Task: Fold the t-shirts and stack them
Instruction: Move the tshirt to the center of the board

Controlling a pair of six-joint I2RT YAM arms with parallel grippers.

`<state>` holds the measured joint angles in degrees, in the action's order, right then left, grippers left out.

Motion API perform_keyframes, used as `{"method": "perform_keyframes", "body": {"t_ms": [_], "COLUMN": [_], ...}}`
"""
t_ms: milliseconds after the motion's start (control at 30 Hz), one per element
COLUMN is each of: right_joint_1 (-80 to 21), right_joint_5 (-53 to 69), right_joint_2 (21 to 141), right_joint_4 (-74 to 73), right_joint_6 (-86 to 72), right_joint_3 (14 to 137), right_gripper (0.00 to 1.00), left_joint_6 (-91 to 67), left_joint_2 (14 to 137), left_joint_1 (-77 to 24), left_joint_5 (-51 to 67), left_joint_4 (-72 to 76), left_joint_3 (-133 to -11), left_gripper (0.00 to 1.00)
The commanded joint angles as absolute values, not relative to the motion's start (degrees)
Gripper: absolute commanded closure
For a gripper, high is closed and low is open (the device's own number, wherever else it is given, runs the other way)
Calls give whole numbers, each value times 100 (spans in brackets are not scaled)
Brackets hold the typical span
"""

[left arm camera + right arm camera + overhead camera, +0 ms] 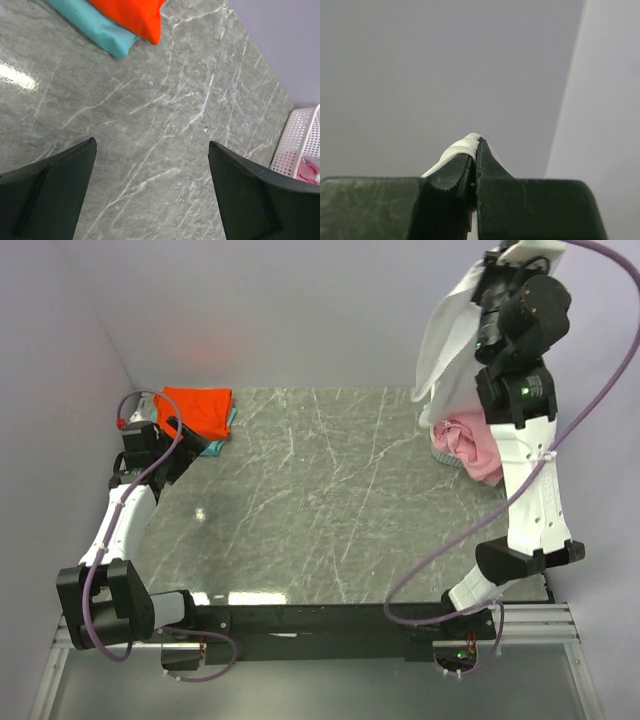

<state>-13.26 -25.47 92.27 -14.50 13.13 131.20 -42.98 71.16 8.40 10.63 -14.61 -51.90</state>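
Pinched a bunched fold of the white t-shirt point(462, 148) between the right fingers point(452, 175), clamped together on the cloth and raised high. Let the rest hang straight down beneath them. Showed only plain pale wall point(445, 60) beyond those fingers. Held the left fingers point(50, 185) spread wide apart, gripping nothing, low above the grey veined marble tabletop point(165, 125). Found ahead and to the left of them a folded orange-red t-shirt point(132, 12) lying on a folded aqua t-shirt point(100, 32), both cut off by the frame edge. Glimpsed ahead and to the right a corner of the white perforated laundry basket point(300, 140) with a pink t-shirt point(478, 445) inside, mostly hidden from above by the hanging cloth and right arm.
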Motion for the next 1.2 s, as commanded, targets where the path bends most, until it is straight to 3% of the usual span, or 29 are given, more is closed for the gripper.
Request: {"method": "perform_keyframes", "body": {"t_ms": [0, 267, 467, 700, 967, 1167], "right_joint_1": [-2098, -3628, -4166, -4078, -2911, -2760], "right_joint_5": [-2574, -2611, -2944, -3297, -1820, -1714], "right_joint_2": [9044, 9334, 9290, 8509, 7866, 8156], "right_joint_4": [-1081, -1266, -1370, -1520, -1432, -1696], "right_joint_6": [1906, 2092, 1654, 196, -1880, -2047], "right_joint_3": [13184, 13351, 13044, 10454, 7000, 6268], "right_gripper": [100, 100, 100, 100, 100, 100], "left_joint_6": [-4359, -4395, -4447, -4605, -4597, -4623], "left_joint_2": [6943, 6733, 6443, 6196, 6697, 7557], "left_joint_1": [853, 853, 853, 844, 449, -483], "left_joint_5": [1309, 1459, 1486, 1608, 1837, 1687], "left_joint_4": [-1257, -1353, -1520, -1644, -1582, -1433], "left_joint_3": [-5379, -5256, -5098, -4834, -4649, -4842], "left_gripper": [1, 1, 1, 0, 1, 1]}}
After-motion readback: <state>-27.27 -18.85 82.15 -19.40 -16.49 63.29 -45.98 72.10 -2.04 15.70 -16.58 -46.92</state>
